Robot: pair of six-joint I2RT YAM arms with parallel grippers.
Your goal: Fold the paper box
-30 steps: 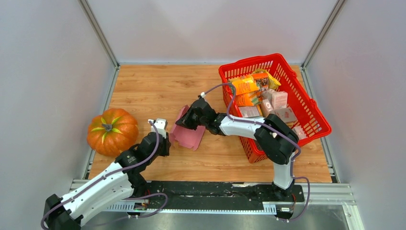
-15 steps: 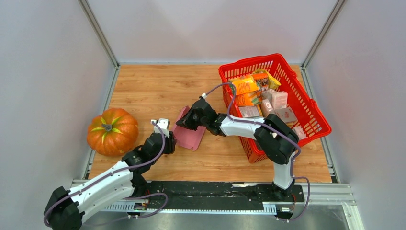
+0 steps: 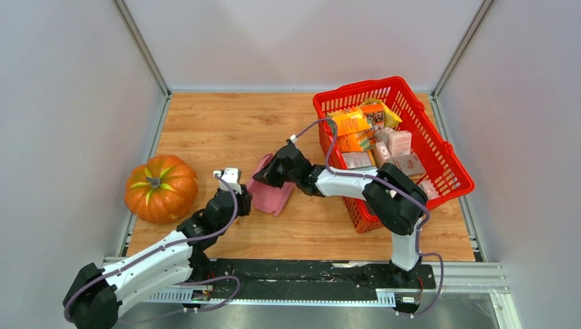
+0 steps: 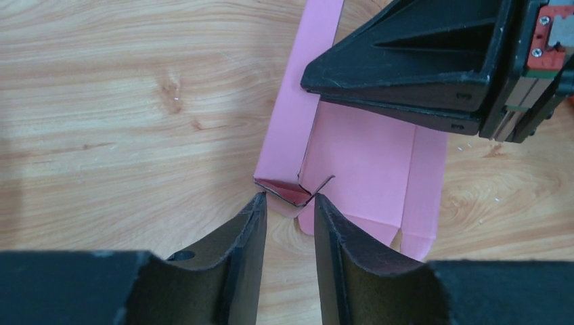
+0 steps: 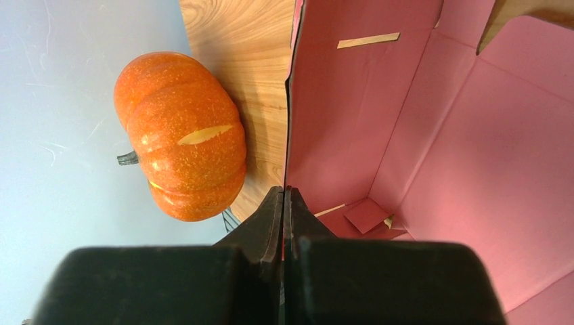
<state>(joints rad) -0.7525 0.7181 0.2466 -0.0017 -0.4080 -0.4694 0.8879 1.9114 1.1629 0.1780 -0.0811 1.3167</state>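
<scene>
Pinching raised wall of paper box tight with right gripper, left gripper just beside near corner tab, fingers slightly spread, pumpkin off left.

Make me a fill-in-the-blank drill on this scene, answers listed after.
The right pincer is ___ on a wall of the paper box.
The left pincer is ___, its fingers flanking a folded corner tab.
In the top view the pumpkin sits to the box's ___.
The groceries lie in a ___ basket.
Missing: shut; open; left; red.
</scene>
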